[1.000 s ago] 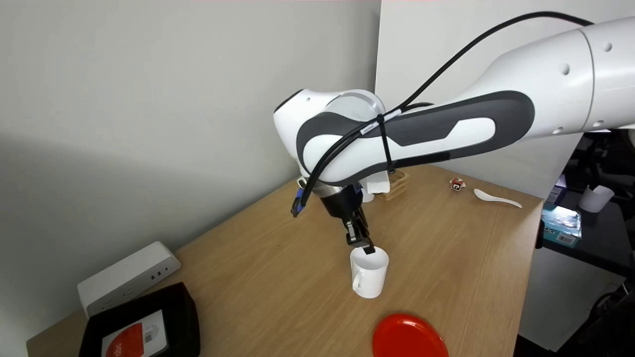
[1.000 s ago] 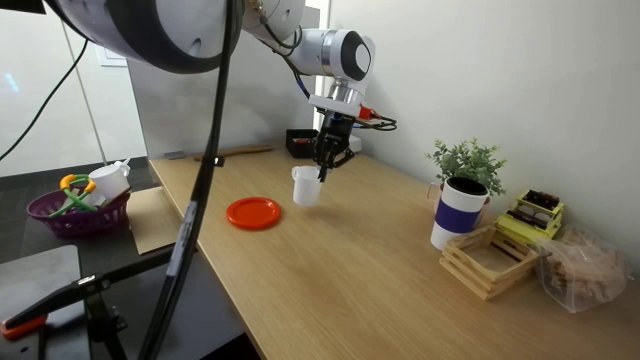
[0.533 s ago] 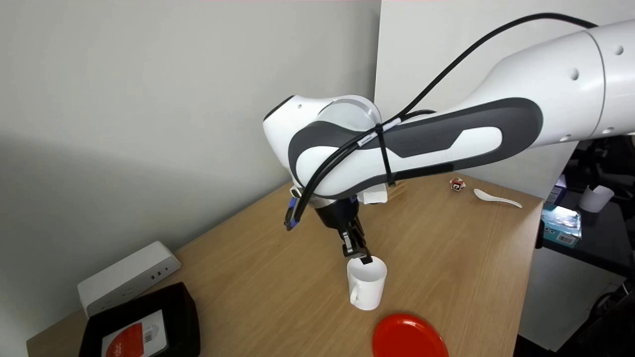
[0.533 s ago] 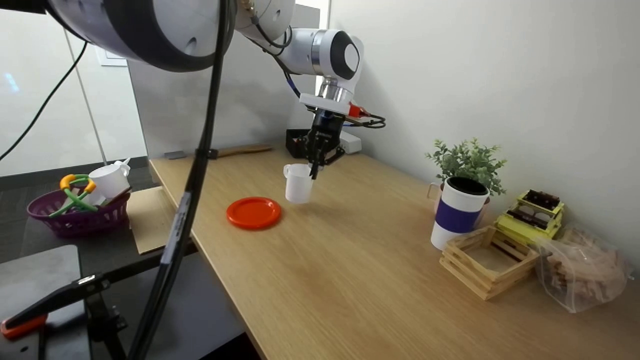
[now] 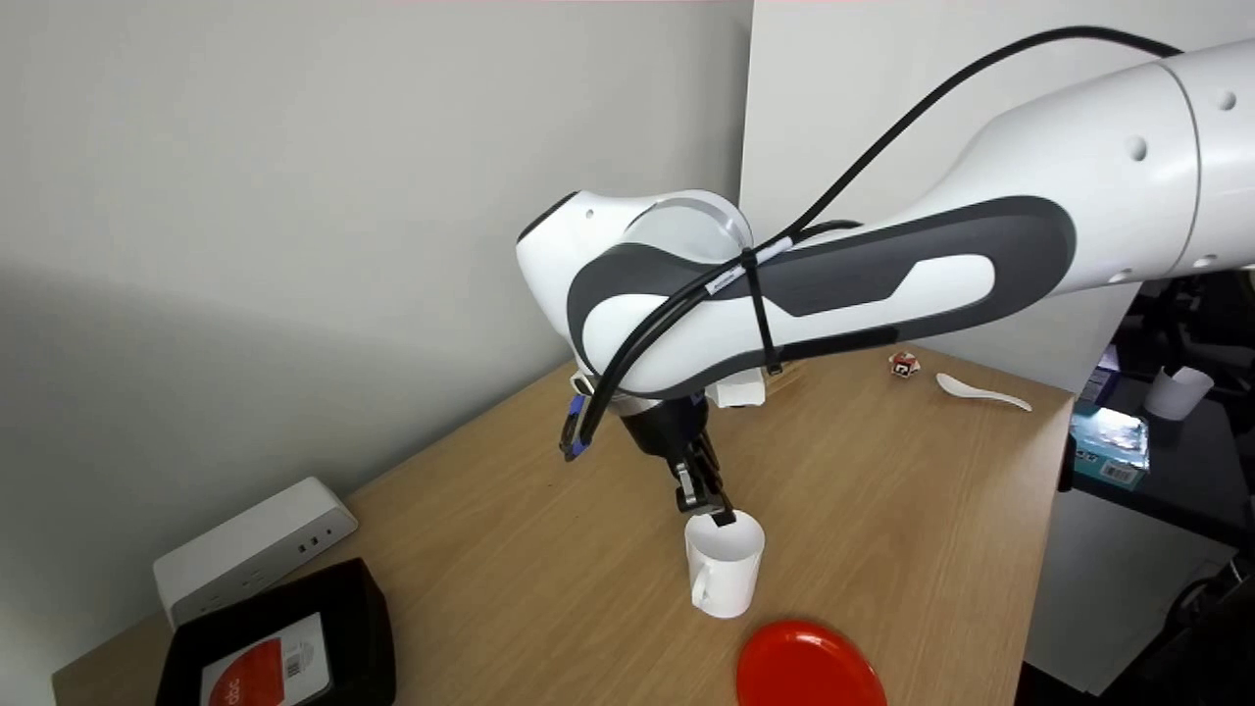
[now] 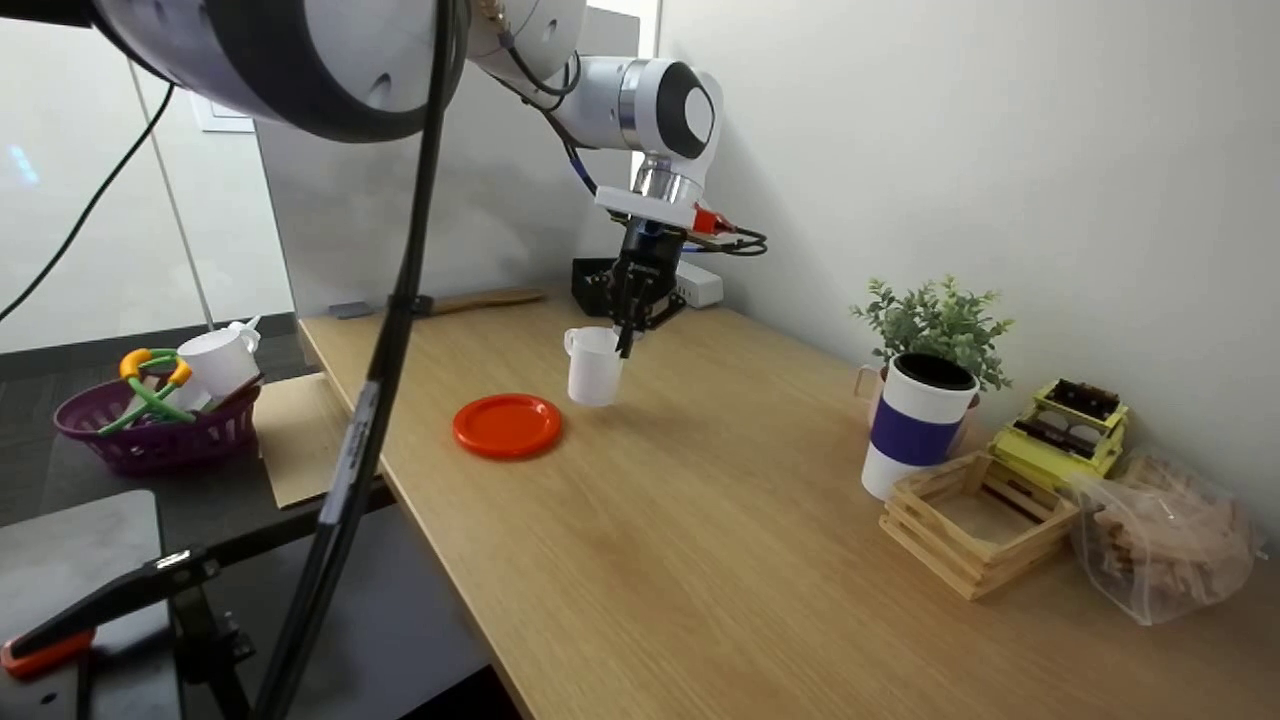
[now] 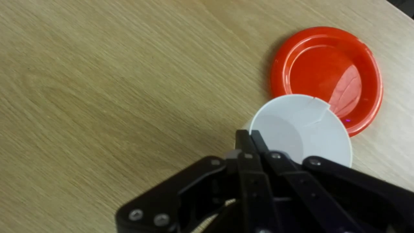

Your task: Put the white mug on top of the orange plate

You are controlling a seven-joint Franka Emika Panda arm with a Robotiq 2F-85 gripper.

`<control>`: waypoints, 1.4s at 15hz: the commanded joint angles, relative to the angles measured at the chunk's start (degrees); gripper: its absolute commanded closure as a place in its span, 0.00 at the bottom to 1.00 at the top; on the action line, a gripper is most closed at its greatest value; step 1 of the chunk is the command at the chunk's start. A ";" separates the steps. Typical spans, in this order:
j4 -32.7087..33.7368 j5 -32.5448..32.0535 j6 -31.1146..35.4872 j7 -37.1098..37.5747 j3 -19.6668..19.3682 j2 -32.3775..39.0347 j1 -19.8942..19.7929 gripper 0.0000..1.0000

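White mug (image 7: pixel 305 129) clamped by the rim, beside the orange plate (image 7: pixel 323 64)

Gripper (image 7: pixel 250 133): narrow, fingertips (image 7: pixel 241 139) almost together with the mug's side pinched between them. One finger inside the cup, one outside.

Mug: upright, mouth up in both exterior views. In an exterior view the handle (image 6: pixel 571 342) shows on the side away from the fingers. Base height is hard to call from these angles; looks just off the table (image 6: pixel 720 560), can't swear to it.

Plate: flat on the table, glossy red-orange, light reflecting off its middle. Mug is near it but apart in both exterior views. In the wrist view the mug's rim overlaps part of the plate, the mug being the nearer of the two. Placement not done yet.

Robot arm (image 5: pixel 931 250): white and grey, in from the right in an exterior view, angled down to the mug.

Also on the table: in an exterior view, a white tumbler with a purple band (image 6: pixel 905 440) in front of a green leafy plant (image 6: pixel 940 320), then a wooden slatted crate (image 6: pixel 960 560), a yellow crate (image 6: pixel 1040 462) and a clear plastic bag (image 6: pixel 1165 540). In an exterior view, a black tray (image 5: pixel 368 628) just beside a white power strip (image 5: pixel 253 544), and a white spoon (image 5: pixel 980 394) well apart from the mug. Purple basket (image 6: pixel 150 455) sits off the table.
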 commanded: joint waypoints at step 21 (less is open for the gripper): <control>-3.07 1.08 3.70 24.66 0.22 -2.47 6.56 1.00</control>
